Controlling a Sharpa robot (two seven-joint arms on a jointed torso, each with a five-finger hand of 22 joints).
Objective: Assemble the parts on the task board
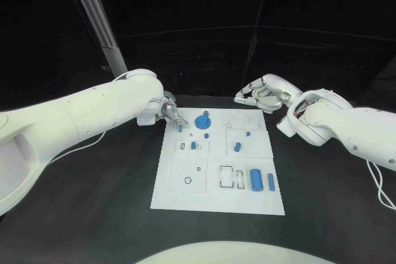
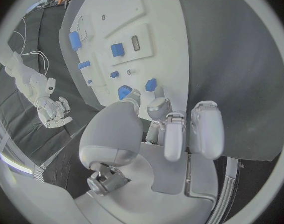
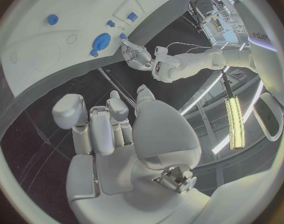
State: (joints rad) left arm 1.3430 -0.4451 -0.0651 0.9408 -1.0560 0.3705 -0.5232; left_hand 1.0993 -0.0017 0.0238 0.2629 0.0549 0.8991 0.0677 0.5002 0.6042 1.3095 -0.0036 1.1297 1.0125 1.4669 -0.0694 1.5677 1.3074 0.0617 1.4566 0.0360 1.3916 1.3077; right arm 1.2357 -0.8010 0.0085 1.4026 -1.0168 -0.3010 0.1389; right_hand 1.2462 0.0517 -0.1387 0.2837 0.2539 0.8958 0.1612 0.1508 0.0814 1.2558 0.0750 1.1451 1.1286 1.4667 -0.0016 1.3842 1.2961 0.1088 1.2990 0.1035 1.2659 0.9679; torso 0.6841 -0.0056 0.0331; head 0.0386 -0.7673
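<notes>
The left hand (image 1: 167,114) hovers at the far-left corner of the task board (image 1: 248,202) with a small blue peg (image 1: 180,126) at its fingertips, apparently pinched upright so it can drop into a socket, though the contact is hard to make out. Just to the right of it lies the round blue knob (image 1: 204,122). The right hand (image 1: 259,96) hangs off the board's far edge, fingers curled on nothing, probably keeping clear.
</notes>
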